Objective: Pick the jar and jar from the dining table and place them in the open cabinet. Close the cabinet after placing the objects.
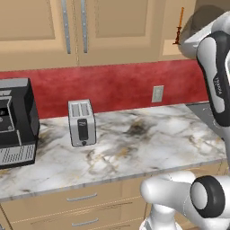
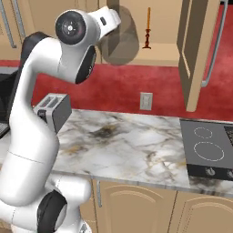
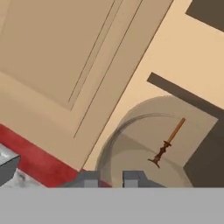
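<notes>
Left base view first: your arm reaches high on the right, with the jar (image 1: 200, 20) up at the open cabinet (image 1: 168, 45).
That smoky glass jar hangs at the cabinet mouth just beside a candlestick (image 1: 179, 27), high above the toaster (image 1: 81, 122) and the marble counter (image 1: 148, 139), so it's lined up for the shelf. Right base view: you see the jar (image 2: 120, 41) hanging off the hand in front of the shelf, and the cabinet door (image 2: 193, 54) swung wide to leave you room. Hand view: your gripper (image 3: 110, 178) is pinched narrow, and the jar (image 3: 131, 144) bulges right off the fingertips (image 3: 133, 177), so I judge it's gripped for placing. The candlestick shows through the glass, so mind it.
</notes>
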Robot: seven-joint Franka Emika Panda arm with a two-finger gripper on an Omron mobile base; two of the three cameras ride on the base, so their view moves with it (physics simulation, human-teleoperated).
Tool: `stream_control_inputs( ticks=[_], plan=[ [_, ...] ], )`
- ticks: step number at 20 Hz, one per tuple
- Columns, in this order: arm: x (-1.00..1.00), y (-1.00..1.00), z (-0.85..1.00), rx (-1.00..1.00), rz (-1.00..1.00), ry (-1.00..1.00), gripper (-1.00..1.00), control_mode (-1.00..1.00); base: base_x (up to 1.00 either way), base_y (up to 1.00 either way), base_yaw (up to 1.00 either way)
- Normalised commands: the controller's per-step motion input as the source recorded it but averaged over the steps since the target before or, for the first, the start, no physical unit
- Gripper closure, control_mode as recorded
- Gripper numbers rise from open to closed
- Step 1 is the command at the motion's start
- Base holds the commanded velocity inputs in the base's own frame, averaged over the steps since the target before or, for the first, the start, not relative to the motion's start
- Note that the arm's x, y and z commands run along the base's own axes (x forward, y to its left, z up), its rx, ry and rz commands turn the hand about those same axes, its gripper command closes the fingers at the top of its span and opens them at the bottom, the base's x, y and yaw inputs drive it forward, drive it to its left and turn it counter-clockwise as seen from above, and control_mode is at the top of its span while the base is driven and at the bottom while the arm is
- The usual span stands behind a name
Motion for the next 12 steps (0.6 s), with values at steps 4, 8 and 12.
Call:
stream_control_inputs(
  ticks=[4, 8, 12],
  plan=[
    [0.80, -0.04, 0.00, -0.01, 0.08, 0.01, 1.00, -1.00, 0.00, 0.00, 0.00],
    [0.78, 0.00, -0.08, -0.01, 0.06, 0.09, 1.00, -1.00, 0.00, 0.00, 0.00],
    [0.47, 0.00, -0.08, 0.00, 0.09, 0.12, 1.00, -1.00, 0.00, 0.00, 0.00]
  ],
)
